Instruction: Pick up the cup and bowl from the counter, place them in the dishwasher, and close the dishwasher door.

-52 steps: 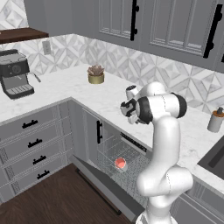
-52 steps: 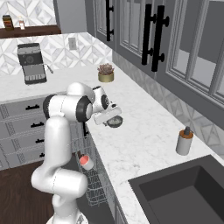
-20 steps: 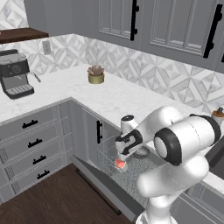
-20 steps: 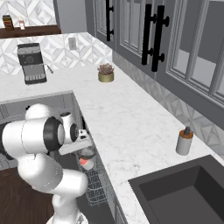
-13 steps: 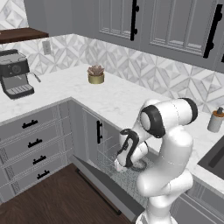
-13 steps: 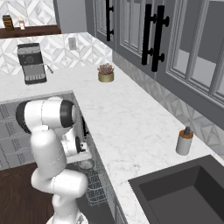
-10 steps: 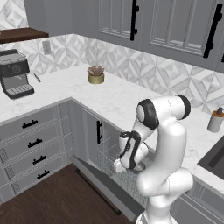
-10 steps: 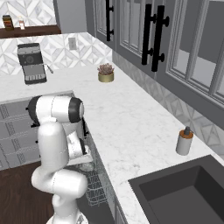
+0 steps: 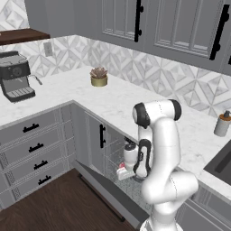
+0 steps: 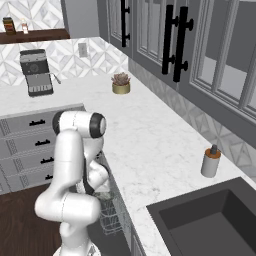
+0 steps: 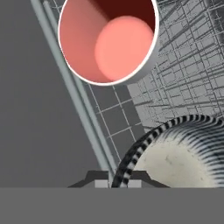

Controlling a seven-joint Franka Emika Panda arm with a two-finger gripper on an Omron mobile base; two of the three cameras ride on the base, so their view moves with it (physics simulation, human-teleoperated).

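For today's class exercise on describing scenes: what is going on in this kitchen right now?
A white robot arm reaches down from the counter into the open dishwasher. Its tool is shut on the rim of the speckled bowl, held low over the wire rack. The cup, red inside, already sits in that rack. The dishwasher door hangs open.

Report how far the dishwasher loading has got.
Done: the cup lies in the dishwasher rack. In hand: the gripper is shut on the rim of the bowl, held low over the rack beside the cup. Left: release the bowl, then close the dishwasher door, which hangs open.
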